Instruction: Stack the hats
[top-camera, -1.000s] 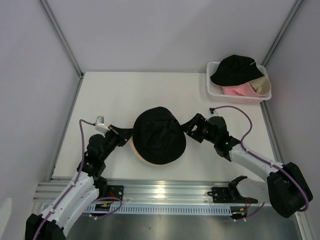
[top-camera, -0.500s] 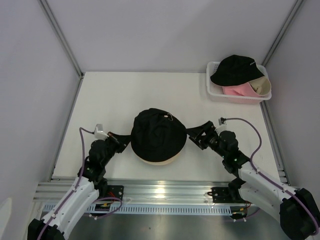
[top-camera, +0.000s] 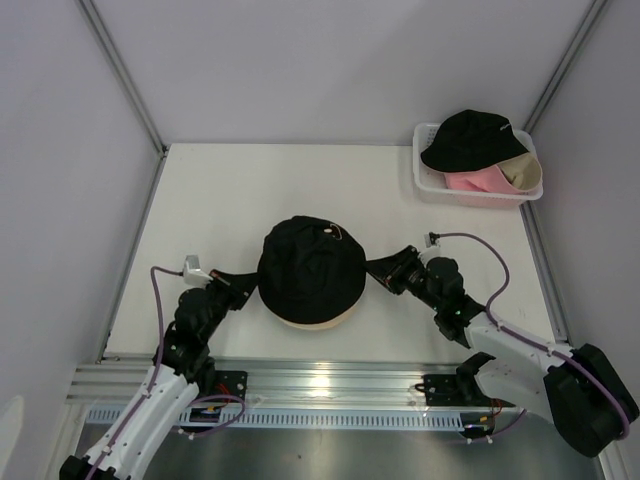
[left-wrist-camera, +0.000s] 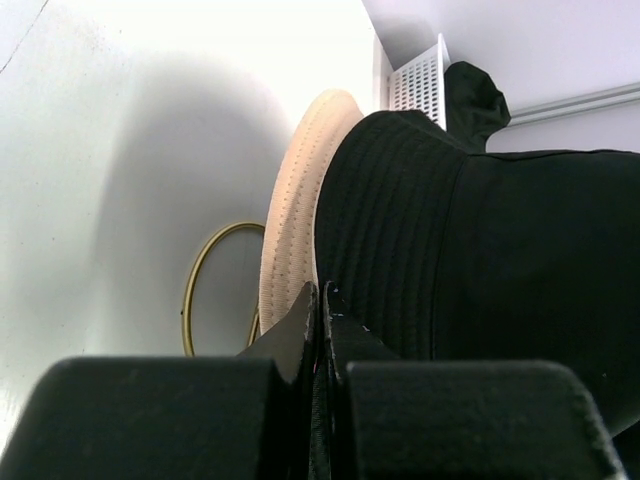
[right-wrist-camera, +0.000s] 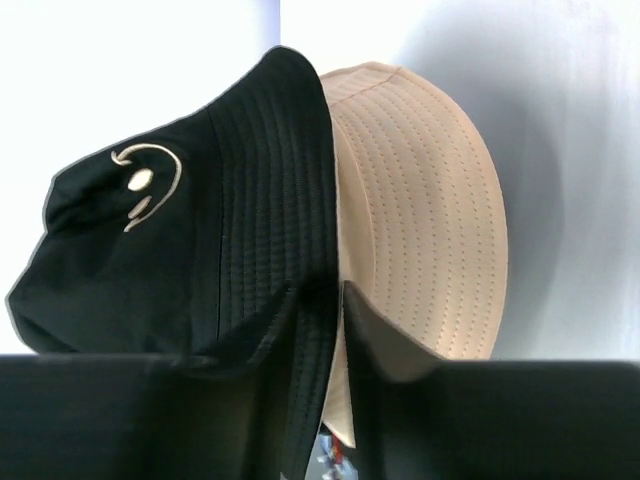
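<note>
A black bucket hat (top-camera: 310, 268) with a small embroidered face sits over a tan hat (top-camera: 312, 321), whose brim shows along its near edge. My left gripper (top-camera: 246, 283) is shut on the black hat's left brim. In the left wrist view that gripper (left-wrist-camera: 322, 295) pinches the thin black fabric beside the tan hat (left-wrist-camera: 295, 210). My right gripper (top-camera: 372, 272) holds the right brim. Its jaws (right-wrist-camera: 320, 300) are pressed on the black hat (right-wrist-camera: 200, 230), with the tan hat (right-wrist-camera: 430, 200) just to the right.
A white lattice basket (top-camera: 470, 198) at the back right holds a black cap (top-camera: 470, 135), a pink hat (top-camera: 478, 181) and a tan piece (top-camera: 526, 172). A thin gold wire ring (left-wrist-camera: 205, 280) lies under the tan hat. Metal rails run along the near edge.
The right gripper has closed on the black hat's brim. The left arm has drawn nearer and lower, and the black hat has settled further over the tan hat.
</note>
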